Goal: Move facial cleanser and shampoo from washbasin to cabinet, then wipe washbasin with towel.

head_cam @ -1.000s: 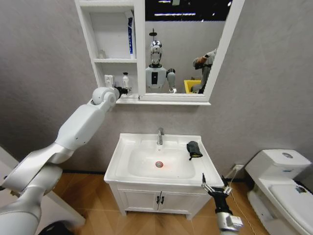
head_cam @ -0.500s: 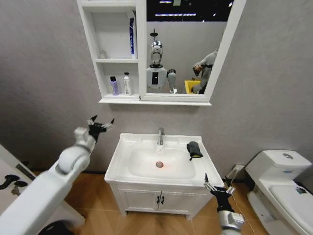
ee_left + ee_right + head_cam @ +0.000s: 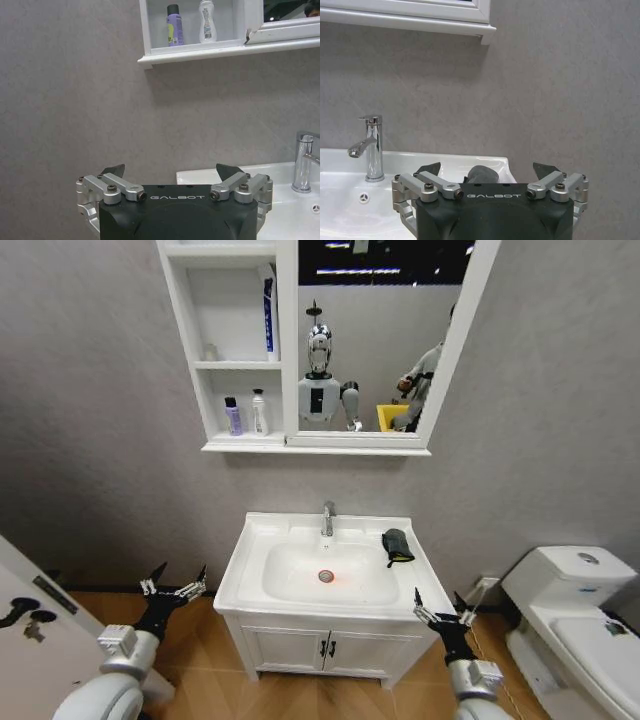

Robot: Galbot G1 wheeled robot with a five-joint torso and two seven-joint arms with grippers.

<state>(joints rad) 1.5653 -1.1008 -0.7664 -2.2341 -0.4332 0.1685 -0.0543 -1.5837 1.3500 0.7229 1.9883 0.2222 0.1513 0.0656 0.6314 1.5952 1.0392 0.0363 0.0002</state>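
The left gripper hangs low beside the washbasin's left edge, its claw spread wide and empty. Above, a purple bottle and a white bottle stand side by side in the cabinet's lowest compartment. The dark towel lies on the basin's right rim, and the right gripper waits near the front right corner, also wide and empty.

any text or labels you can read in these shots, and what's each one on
"GALBOT": on the black body of the left end effector.
"GALBOT": on the black body of the right end effector.
Purple bottle in the cabinet: label too blurred to read.
White bottle beside it: label unreadable.
Blue and white tube on the shelf above: print too small.
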